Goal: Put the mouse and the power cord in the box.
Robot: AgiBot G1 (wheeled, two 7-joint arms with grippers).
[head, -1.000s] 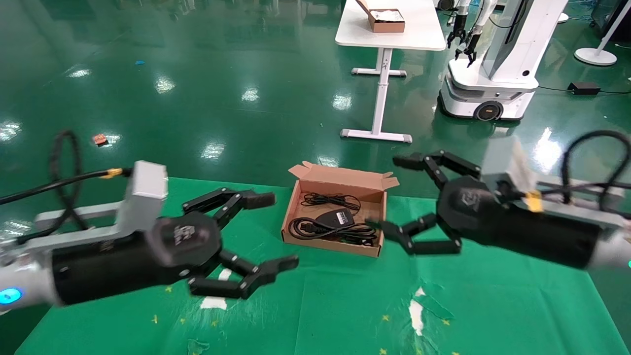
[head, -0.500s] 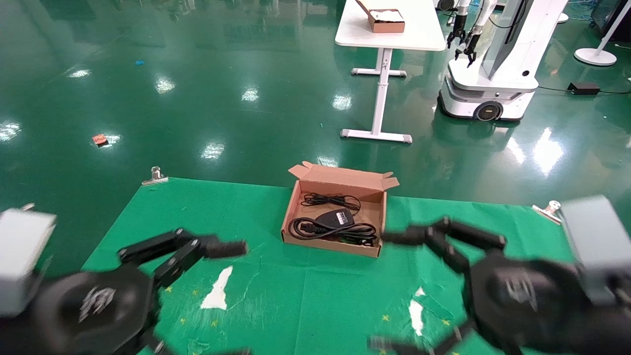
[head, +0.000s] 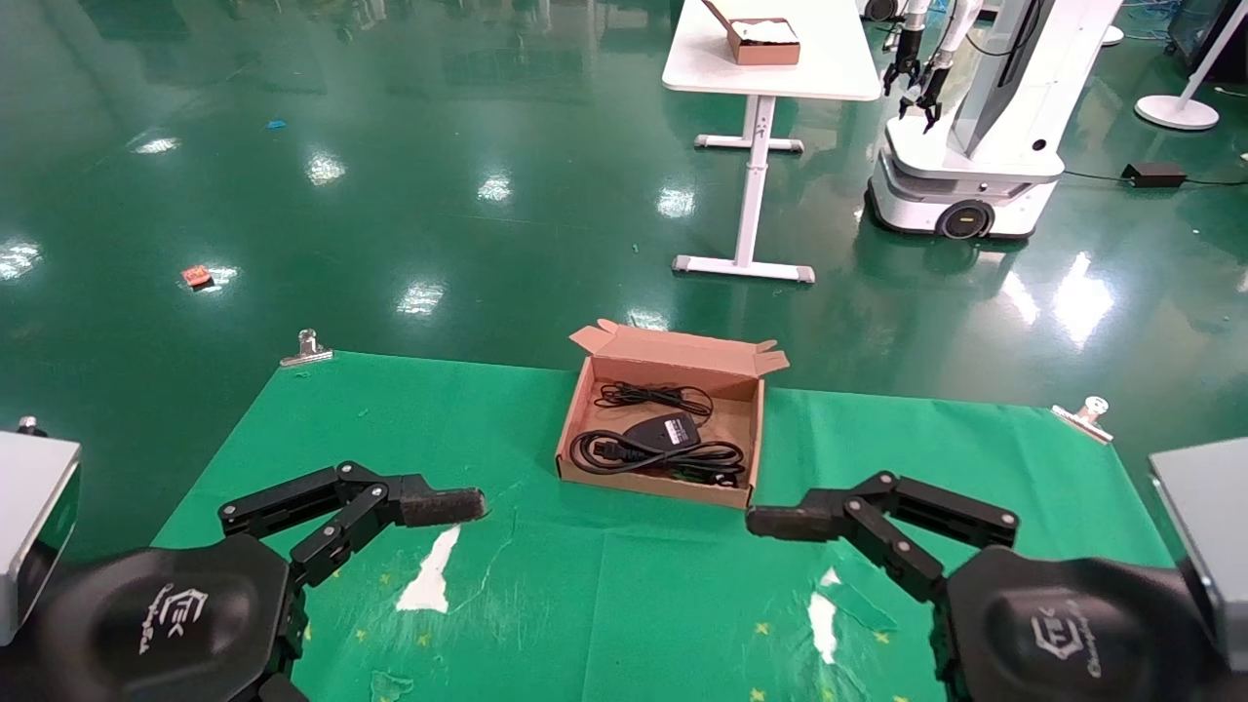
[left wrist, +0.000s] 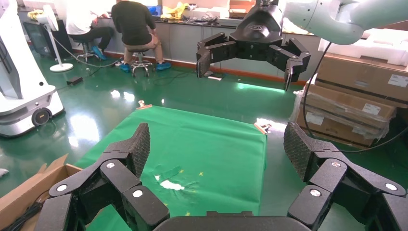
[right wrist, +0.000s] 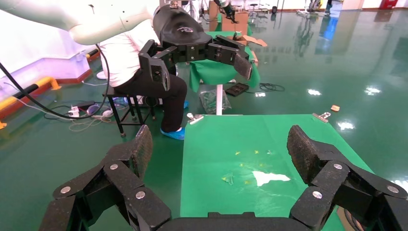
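The box (head: pixel 655 485) stands open on the green cloth at the far middle, its flapped lid folded back. Inside it lie the mouse (head: pixel 663 429), its thin cable (head: pixel 653 397) coiled behind it, and the power cord (head: pixel 651 456) bundled in front. My left gripper (left wrist: pixel 217 147) is open and empty, low at the near left; one of its fingers (head: pixel 429 507) points toward the box from well short of it. My right gripper (right wrist: pixel 221 147) is open and empty at the near right, its finger (head: pixel 799 520) just short of the box's front right corner.
The green cloth (head: pixel 604 604) has torn white patches (head: pixel 429 580) and is clipped at its far corners (head: pixel 307 348). Beyond it are a white table with a smaller brown box (head: pixel 765 41) and another white robot (head: pixel 975 117). Stacked cartons (left wrist: pixel 356 96) stand beside the table.
Both arms have drawn back from either side of the box toward the near edge, fingers still spread. The box and what lies in it have not moved.
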